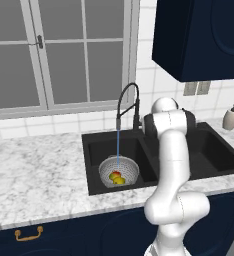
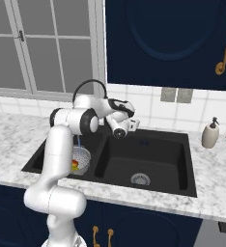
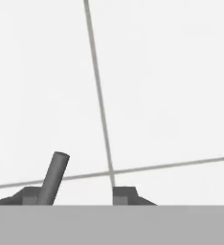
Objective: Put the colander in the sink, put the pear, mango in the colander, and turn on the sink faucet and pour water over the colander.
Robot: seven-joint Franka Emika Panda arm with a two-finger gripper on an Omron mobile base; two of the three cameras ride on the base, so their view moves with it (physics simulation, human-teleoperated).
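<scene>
Across the marble surface [image 1: 34, 175], the black sink [image 1: 96, 150] held the colander [image 1: 118, 171] in its left basin, fruit inside, water falling from the sink faucet [image 1: 127, 102]. Near the faucet's base, the claw [image 2: 126, 126] stood partly open, gripping nothing evident. It should keep the stream centred. No writing was legible.

Just ahead of the jaws stands the tiled wall [image 3: 171, 86], with a dark faucet lever [image 3: 54, 178] rising beside one fingertip. Below them the right basin of the sink [image 2: 148, 166] lies open. Off to one side, the faucet [image 1: 126, 102] and colander [image 1: 119, 172] stand, blocking nothing.
</scene>
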